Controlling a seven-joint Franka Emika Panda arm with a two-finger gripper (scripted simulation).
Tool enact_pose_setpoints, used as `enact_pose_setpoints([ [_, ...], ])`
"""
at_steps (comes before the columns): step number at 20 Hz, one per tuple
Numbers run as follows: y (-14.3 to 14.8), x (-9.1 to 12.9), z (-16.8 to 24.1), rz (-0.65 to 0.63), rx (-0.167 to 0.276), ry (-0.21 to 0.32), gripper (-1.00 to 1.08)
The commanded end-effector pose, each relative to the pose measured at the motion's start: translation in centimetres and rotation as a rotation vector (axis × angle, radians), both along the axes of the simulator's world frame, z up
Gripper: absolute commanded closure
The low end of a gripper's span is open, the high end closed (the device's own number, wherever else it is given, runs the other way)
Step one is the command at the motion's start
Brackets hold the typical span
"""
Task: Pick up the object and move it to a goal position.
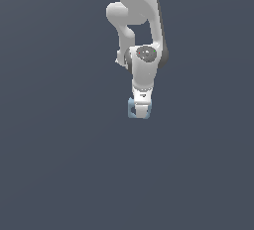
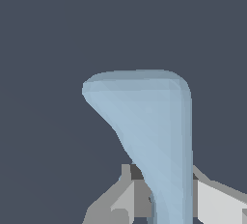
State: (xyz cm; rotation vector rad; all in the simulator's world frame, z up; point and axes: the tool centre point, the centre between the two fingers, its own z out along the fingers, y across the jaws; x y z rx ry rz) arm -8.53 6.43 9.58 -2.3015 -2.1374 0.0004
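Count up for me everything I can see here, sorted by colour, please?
White: 1, the jointed white robot arm with its pincer.
Pale blue: 1, the small pale-blue hollow ring-like piece at the pincer's tip, seen close up in the wrist view.
Total: 2.

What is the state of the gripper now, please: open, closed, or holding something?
Gripper: closed on the pale-blue ring piece; the wrist view shows the piece between the fingers.
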Motion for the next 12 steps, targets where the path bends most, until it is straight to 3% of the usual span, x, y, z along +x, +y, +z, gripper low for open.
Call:
enact_pose_setpoints([
  [1,0.00,0.02,-0.01,0.000,0.000,-0.001,1.08],
  [12,0.30,0.18,0.62,0.000,0.000,-0.001,1.08],
])
